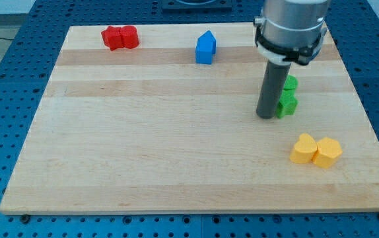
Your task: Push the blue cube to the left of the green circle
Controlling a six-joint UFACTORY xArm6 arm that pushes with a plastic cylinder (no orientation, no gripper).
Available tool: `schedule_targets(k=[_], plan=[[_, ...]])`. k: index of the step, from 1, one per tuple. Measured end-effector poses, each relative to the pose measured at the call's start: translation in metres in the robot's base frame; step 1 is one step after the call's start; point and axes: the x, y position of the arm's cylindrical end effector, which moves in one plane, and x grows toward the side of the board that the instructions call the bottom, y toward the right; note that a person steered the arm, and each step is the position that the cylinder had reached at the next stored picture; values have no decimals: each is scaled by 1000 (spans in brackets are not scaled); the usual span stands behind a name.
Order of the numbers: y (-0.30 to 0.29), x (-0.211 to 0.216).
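Note:
A blue cube (205, 47) with a blue triangular block behind it sits near the view's top, a little right of centre. Two green blocks stand at the right: one (290, 83) above, one (286, 105) below, both partly hidden by my rod, so their shapes are unclear. My tip (266, 116) rests on the board, touching or just left of the lower green block. The blue cube lies well up and to the left of my tip.
Two red blocks (120, 38) sit together at the view's top left. Two yellow blocks (315, 151) sit together at the lower right. The wooden board (143, 145) lies on a blue perforated table.

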Motion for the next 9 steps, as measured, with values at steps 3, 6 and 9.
schedule_targets(k=[3, 6, 9], plan=[[-67, -37], [-153, -147], [-123, -195]])
